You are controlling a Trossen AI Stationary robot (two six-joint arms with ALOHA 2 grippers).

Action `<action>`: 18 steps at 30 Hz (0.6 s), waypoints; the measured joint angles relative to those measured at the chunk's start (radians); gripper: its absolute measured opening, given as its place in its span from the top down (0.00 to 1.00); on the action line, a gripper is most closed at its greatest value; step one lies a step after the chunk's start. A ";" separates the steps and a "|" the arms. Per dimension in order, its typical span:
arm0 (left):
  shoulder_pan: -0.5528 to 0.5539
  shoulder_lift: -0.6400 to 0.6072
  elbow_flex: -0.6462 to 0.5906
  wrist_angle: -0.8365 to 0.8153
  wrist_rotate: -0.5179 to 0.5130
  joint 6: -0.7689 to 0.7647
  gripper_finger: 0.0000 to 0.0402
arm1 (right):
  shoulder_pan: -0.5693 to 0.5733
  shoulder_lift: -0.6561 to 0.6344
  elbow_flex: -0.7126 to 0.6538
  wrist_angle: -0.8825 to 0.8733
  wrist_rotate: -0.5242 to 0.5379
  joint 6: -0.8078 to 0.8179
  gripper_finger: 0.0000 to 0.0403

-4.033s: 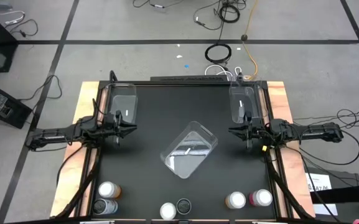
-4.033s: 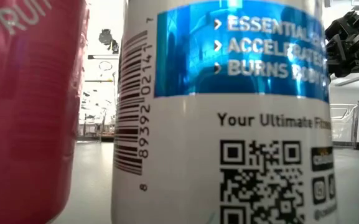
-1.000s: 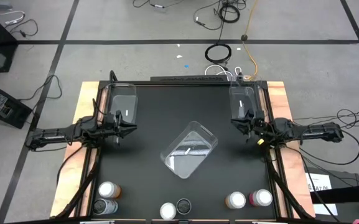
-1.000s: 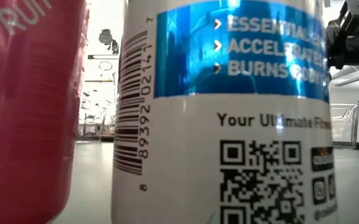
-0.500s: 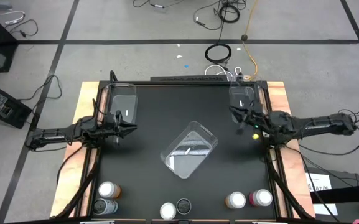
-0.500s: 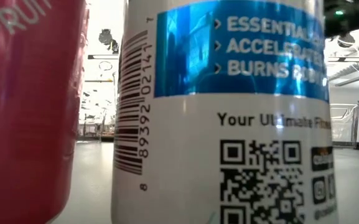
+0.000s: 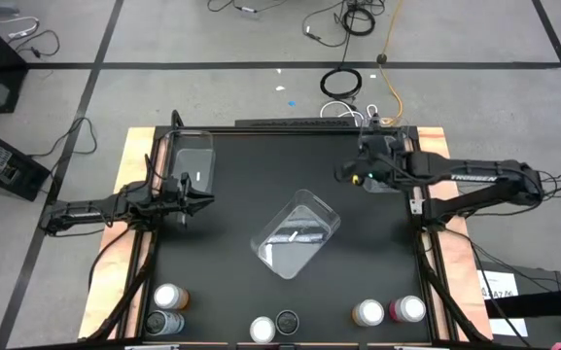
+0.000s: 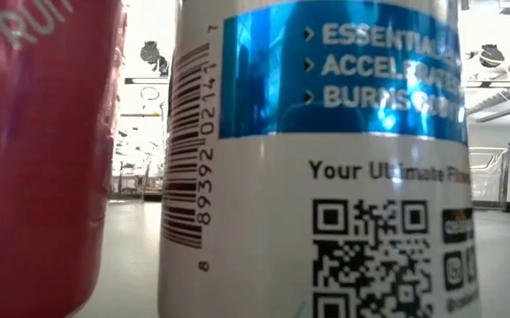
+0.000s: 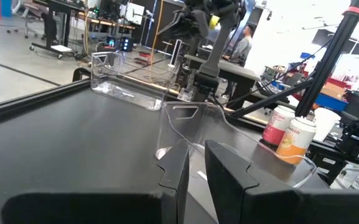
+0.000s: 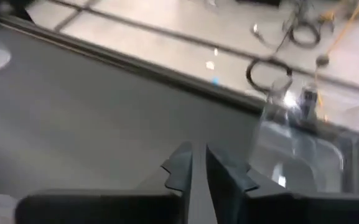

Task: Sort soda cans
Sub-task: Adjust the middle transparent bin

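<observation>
Both grippers' jaws stand nearly closed with only a thin slit, holding nothing: the right gripper [image 7: 346,176] hovers at upper right beside a clear bin [image 7: 378,156], the left gripper [image 7: 204,193] at centre left. Six soda cans [image 7: 166,296] line the frame's bottom edge, well apart from both.

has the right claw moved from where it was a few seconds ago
Yes. The right claw has swung toward the table's far edge and inward, now beside the far-right clear bin instead of nearer than it. The left claw stayed put.
</observation>
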 joint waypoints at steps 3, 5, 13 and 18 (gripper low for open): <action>0.000 0.000 0.000 0.000 0.000 0.000 0.84 | -0.038 0.014 0.026 0.000 -0.143 0.003 0.81; 0.000 0.000 0.000 0.000 0.000 0.000 0.84 | -0.056 0.021 0.027 0.031 -0.265 0.001 0.77; 0.000 0.000 0.000 0.000 0.000 0.000 0.84 | -0.028 0.077 0.027 0.134 -0.570 -0.096 0.66; 0.000 0.000 0.000 0.000 0.000 0.000 0.84 | 0.004 0.101 0.027 0.188 -0.617 -0.133 0.65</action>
